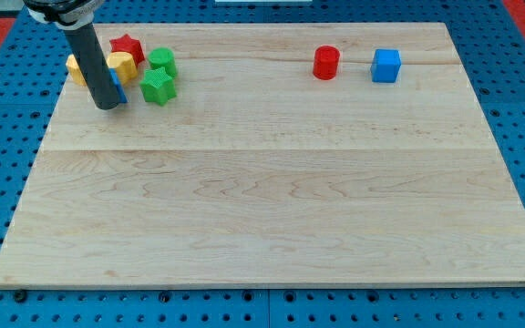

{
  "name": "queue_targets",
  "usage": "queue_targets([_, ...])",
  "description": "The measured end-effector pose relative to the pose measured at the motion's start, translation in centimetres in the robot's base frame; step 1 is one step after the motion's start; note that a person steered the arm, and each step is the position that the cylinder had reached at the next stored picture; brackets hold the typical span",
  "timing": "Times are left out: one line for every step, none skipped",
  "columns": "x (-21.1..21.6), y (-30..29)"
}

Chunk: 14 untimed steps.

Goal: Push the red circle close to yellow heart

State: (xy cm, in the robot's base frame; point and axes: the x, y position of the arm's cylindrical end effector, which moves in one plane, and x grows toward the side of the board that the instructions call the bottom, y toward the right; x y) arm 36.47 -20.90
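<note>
The red circle (326, 63) stands near the view's top, right of centre. The yellow heart (121, 65) lies in the cluster at the view's top left, partly hidden behind my rod. My tip (108, 107) rests on the board just below the heart, far to the left of the red circle. A small blue block (118, 89) peeks out from behind the rod at the tip's right side.
A blue cube (386, 66) sits just right of the red circle. In the top-left cluster are a red star (128, 46), another yellow block (76, 68), a green block (163, 62) and a green star (158, 87). The wooden board (272, 200) lies on a blue pegboard.
</note>
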Motion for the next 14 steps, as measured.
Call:
queue_targets([2.8, 1.5])
queue_targets([4.2, 11.0])
queue_targets([3.0, 25.0])
queue_targets([0.7, 39.0])
queue_targets([-4.3, 44.5])
queue_targets([-7.9, 43.2])
queue_targets([-8.5, 38.5])
queue_targets([-8.9, 33.3])
queue_targets([-8.9, 27.8])
queue_targets([-8.9, 23.5])
queue_targets([-9.1, 22.1])
queue_targets([-4.8, 15.8])
queue_targets([-2.6, 13.1])
queue_targets([-3.5, 15.1])
